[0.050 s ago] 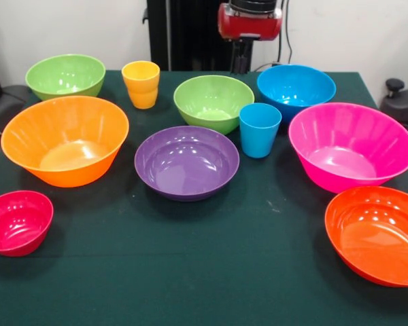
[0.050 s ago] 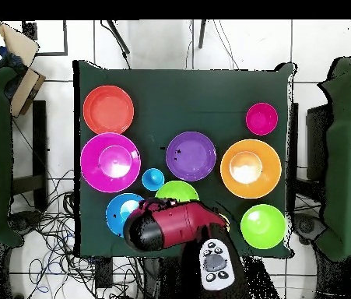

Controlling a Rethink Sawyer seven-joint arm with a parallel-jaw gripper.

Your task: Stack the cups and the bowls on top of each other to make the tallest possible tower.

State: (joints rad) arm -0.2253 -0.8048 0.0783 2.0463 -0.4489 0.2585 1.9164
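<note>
We're seeing nothing stacked: every bowl and cup is sitting separately, upright, on the green surface [image 1: 211, 272]. We're taking the purple bowl [image 1: 187, 161] as landmark, roughly mid-surface.

Front view, relative to the purple bowl:
- large orange bowl [image 1: 64, 139] sitting just left of it
- small crimson bowl [image 1: 17, 221] lying well left and nearer the camera
- one green bowl [image 1: 213, 102] sitting right behind it
- other green bowl [image 1: 65, 75] sitting far back-left
- yellow-orange cup [image 1: 141, 83] standing behind and slightly left, between the two green bowls
- light blue cup [image 1: 260, 129] standing just right, apart from it, near the closer green bowl
- blue bowl [image 1: 296, 89] sitting back-right, behind the light blue cup
- large pink bowl [image 1: 342, 145] sitting right, beyond the cup
- red-orange bowl [image 1: 375, 233] sitting right and nearer the camera, cut by the frame edge

The arm [image 1: 250, 20] is showing as a red housing with dark gripper fingers below it at the top edge, behind the green and blue bowls. Overhead, its red-black body [image 2: 174, 224] is hanging over the green bowl behind the purple one and partly over the blue bowl. We're seeing the gripper in the front view, holding nothing, but we can't tell its opening.
</note>
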